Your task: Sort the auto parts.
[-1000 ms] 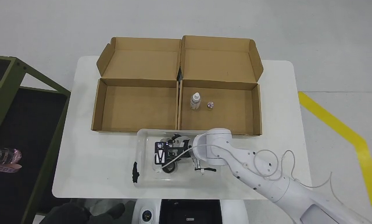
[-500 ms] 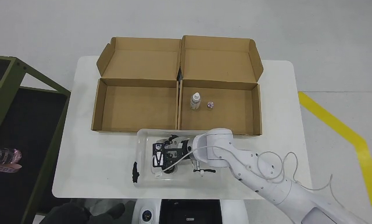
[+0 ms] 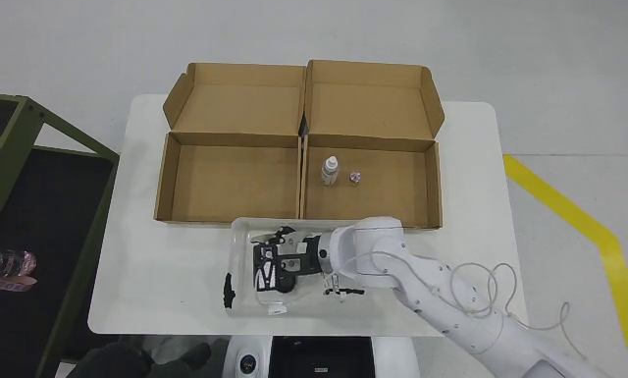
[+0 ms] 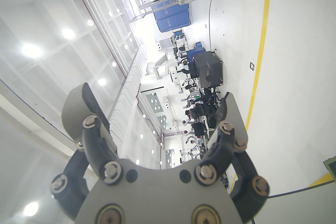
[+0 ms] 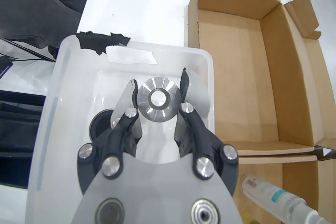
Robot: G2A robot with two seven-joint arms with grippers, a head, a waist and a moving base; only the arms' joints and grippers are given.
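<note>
A clear plastic bin (image 3: 238, 243) sits at the table's front edge. My right gripper (image 3: 263, 266) is raised above it. In the right wrist view my right gripper (image 5: 158, 77) is shut on a silver metal disc (image 5: 169, 93) with a centre hole, one finger on each side of its rim. A black ring part (image 5: 97, 125) lies on the bin's (image 5: 131, 47) floor beside the left finger. My left gripper (image 4: 155, 104) is open, holds nothing, and points up into the room.
Two open cardboard boxes stand behind the bin: the left box (image 3: 231, 182) is bare, and the right box (image 3: 397, 191) holds a small bottle (image 3: 331, 170) and a tiny pink item (image 3: 355, 177). A green-framed cart (image 3: 44, 182) stands left of the table.
The right arm has slid leftward along the bin, carrying its gripper closer to the bin's left end. The boxes and the bottle have not moved.
</note>
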